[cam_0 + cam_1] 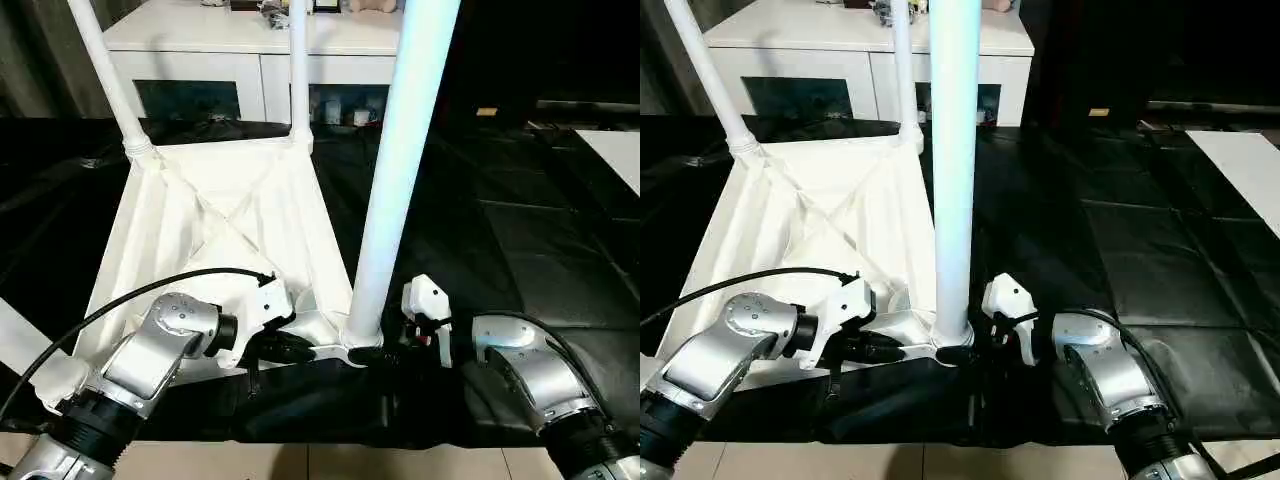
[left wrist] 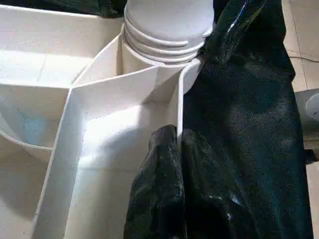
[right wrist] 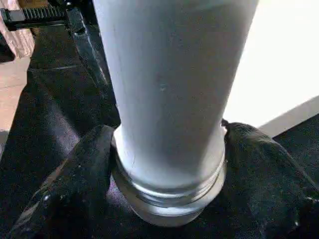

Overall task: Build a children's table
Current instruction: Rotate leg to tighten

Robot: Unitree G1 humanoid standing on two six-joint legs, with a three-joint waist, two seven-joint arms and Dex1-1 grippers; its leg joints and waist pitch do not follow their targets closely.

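White plastic tabletop (image 1: 230,230) lies ribs-up on the black-covered surface (image 1: 520,250); its near rim is pinched by the left fingers (image 2: 169,194), likely for steadying, while the near-corner leg (image 1: 400,170) is clasped at its base by the right fingers (image 3: 82,169).

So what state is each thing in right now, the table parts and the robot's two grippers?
White plastic ribbed tabletop: upside down on the black mat.
Near white tube leg: upright in its corner socket.
Two far white tube legs: standing in their sockets, the left one leaning.
Left gripper: shut on the tabletop's rim.
Right gripper: shut on the near leg's base.
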